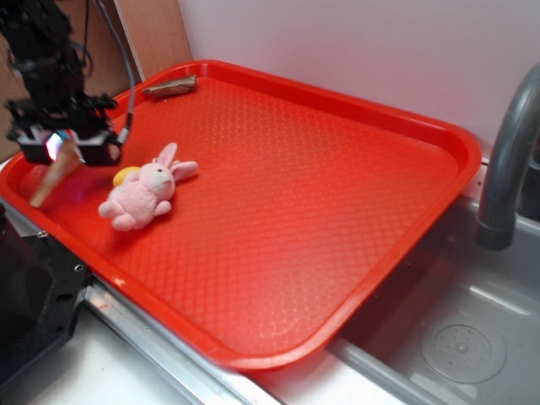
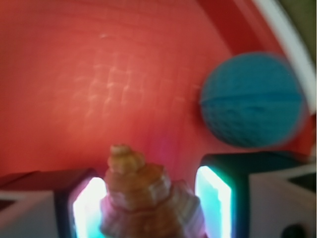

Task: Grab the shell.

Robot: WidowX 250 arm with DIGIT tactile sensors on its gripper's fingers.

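Note:
The shell [image 1: 52, 175], tan and cream with spiral ridges, hangs at the left end of the red tray [image 1: 384, 261] with its long point slanting down to the left. My gripper [image 1: 66, 148] is directly above it and shut on its wide end. In the wrist view the shell [image 2: 143, 191] fills the gap in the gripper [image 2: 148, 201], and both lit pads [image 2: 214, 198] press against its sides. I cannot tell if the tip touches the tray.
A blue crocheted ball [image 2: 252, 99] lies close by, near the tray rim. A pink bunny [image 1: 143, 192] with a yellow piece [image 1: 126, 175] behind it lies just right of the gripper. A brown flat piece [image 1: 170, 86] rests at the tray's far edge. A grey faucet [image 1: 506, 160] and sink [image 1: 460, 337] are on the right.

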